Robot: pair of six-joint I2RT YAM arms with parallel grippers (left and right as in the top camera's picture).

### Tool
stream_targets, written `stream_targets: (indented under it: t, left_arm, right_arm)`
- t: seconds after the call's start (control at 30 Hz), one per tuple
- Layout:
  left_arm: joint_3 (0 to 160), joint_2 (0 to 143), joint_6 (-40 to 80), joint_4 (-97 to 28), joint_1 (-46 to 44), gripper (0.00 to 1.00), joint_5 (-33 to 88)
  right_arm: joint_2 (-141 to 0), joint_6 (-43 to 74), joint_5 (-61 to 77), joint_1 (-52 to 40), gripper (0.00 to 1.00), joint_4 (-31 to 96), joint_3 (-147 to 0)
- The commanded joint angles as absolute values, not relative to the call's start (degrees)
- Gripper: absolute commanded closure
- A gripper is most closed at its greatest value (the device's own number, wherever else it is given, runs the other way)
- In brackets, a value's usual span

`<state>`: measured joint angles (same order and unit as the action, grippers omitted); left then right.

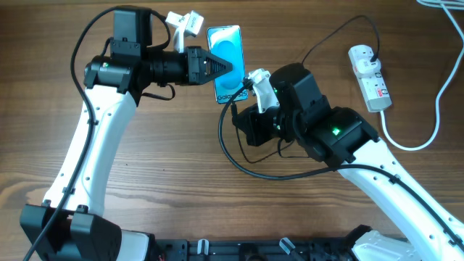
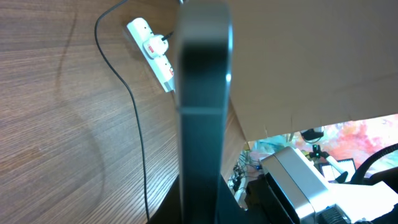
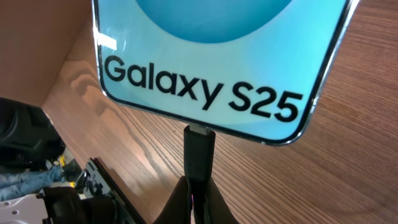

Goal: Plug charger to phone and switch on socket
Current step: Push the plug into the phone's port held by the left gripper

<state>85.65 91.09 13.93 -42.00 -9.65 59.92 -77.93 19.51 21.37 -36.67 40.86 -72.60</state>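
The phone [image 1: 226, 61] has a teal-and-white screen with "Galaxy S25" at its near end [image 3: 205, 56]. My left gripper [image 1: 221, 67] is shut on its side and holds it; in the left wrist view the phone's dark edge [image 2: 202, 93] fills the middle. My right gripper [image 3: 199, 196] is shut on the charger's black plug [image 3: 199, 152], whose tip meets the phone's bottom edge. The thin black cable [image 1: 239, 163] loops under the right arm. The socket [image 1: 370, 76], a white power strip with a white plug in it, lies at the right; it also shows in the left wrist view [image 2: 152, 53].
The strip's thick white cord [image 1: 435, 109] curves off at the far right. A thin black cable [image 1: 341, 32] runs from the strip's plug across the wooden table [image 1: 181, 167]. The right arm's body [image 1: 319, 130] lies between phone and strip.
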Motion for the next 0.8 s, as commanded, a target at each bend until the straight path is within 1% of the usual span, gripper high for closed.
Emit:
stream_targets:
  t: [0.0, 0.77]
  left_arm:
    - [86.0, 91.2, 12.4, -41.8, -9.5, 0.96, 62.6]
    - [86.0, 91.2, 12.2, -41.1, -9.5, 0.96, 60.4]
  right_arm:
    - [-76.9, 21.1, 20.6, -36.7, 0.96, 40.5, -74.3]
    - [-76.9, 21.0, 21.0, -36.7, 0.96, 41.1, -74.3]
